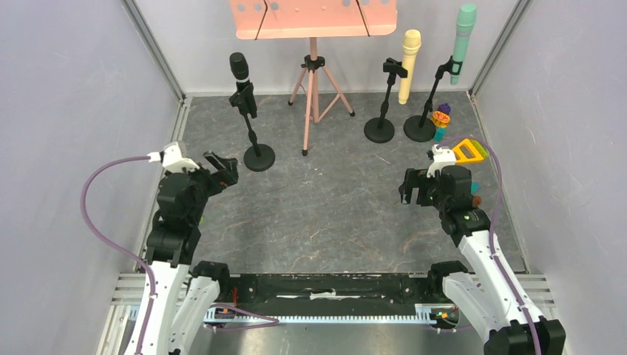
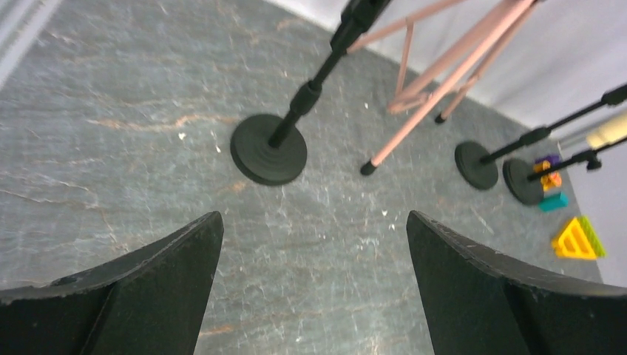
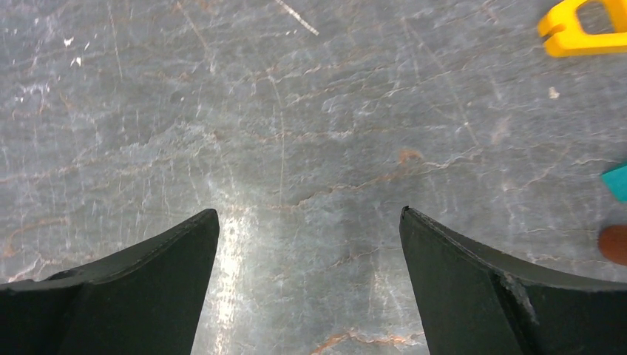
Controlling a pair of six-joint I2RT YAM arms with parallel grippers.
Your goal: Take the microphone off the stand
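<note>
A black microphone (image 1: 238, 66) sits clipped in a black stand (image 1: 259, 157) at the back left. My left gripper (image 1: 224, 168) is open and empty, just left of that stand's round base (image 2: 268, 151) and apart from it. At the back right, a yellow microphone (image 1: 409, 63) stands by a second stand (image 1: 379, 130). A green microphone (image 1: 464, 41) is held in a third stand (image 1: 419, 128). My right gripper (image 1: 409, 186) hangs open over bare floor, well in front of those two. In the wrist views both left gripper (image 2: 312, 218) and right gripper (image 3: 307, 211) show only stone floor between their jaws.
A pink tripod music stand (image 1: 313, 81) stands at the back centre, its legs (image 2: 444, 81) close to the black stand's base. Small toys lie at the right: a yellow triangle (image 1: 469, 151), a colourful figure (image 1: 441, 118) and a teal piece (image 3: 617, 181). Grey walls close both sides.
</note>
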